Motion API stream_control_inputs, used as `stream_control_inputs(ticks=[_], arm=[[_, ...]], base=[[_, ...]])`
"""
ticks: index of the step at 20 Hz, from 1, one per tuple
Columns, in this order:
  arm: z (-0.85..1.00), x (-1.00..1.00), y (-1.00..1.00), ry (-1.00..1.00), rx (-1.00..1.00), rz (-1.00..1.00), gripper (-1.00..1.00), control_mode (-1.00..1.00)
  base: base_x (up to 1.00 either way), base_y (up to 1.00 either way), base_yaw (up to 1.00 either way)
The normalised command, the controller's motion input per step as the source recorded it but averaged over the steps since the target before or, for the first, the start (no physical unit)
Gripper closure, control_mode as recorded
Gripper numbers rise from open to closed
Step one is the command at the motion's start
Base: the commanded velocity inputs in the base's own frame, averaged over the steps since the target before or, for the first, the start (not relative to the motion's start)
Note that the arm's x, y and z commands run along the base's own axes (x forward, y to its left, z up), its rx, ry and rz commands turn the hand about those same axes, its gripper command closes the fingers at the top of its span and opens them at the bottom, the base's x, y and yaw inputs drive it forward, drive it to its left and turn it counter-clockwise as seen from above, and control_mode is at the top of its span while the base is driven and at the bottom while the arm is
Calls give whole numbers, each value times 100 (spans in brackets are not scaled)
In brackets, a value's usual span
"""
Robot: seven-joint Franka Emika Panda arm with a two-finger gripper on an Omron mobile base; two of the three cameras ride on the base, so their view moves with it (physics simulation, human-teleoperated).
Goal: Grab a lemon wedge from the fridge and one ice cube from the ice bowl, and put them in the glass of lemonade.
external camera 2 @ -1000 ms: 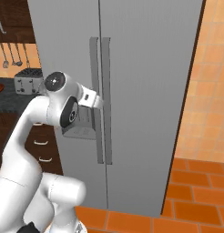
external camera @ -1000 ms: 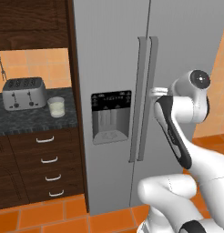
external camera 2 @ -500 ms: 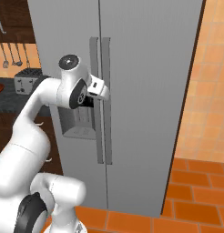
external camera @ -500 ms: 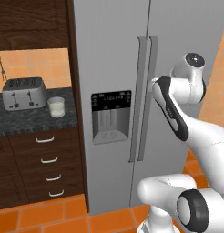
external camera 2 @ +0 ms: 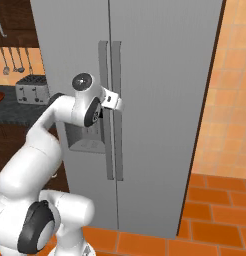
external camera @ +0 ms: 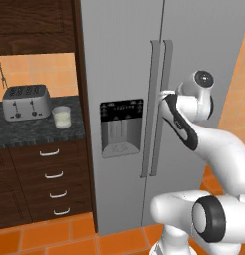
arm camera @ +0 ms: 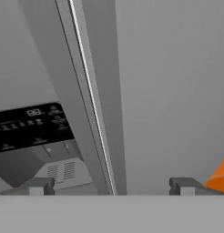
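Hand (arm camera: pixel 111 185) wide open, empty, at fridge (arm camera: pixel 168 91) door handles (arm camera: pixel 93 113)

Both doors of the fridge (external camera: pixel 124 60) are shut, so you cannot see anything it holds. Its top runs past the upper edge in both base views, and in the hand view its handles (arm camera: pixel 93 113) and dispenser panel (arm camera: pixel 29 125) are partly cut off. The arm covers the tool (external camera 2: pixel 115 101) from the left base view; in the hand view you get just its fingertips (arm camera: pixel 38 185) above the bottom band. The toaster (external camera 2: pixel 34 89) is partly hidden behind the fridge's edge in the right base view. The glass of lemonade (external camera: pixel 61 117) is too small to show you detail.
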Motion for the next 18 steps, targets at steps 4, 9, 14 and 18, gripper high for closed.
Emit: stream_control_inputs(ticks=[4, 9, 14, 18], arm=[[-7, 75, -29, -1, 0, 0, -100, -100], [0, 42, -55, 1, 0, 3, -100, -100], [-9, 28, -7, -2, 0, 1, -100, -100], [0, 21, 14, 0, -1, 0, -100, -100]], base=[[0, 0, 0], [0, 0, 0], [0, 0, 0], [0, 0, 0]])
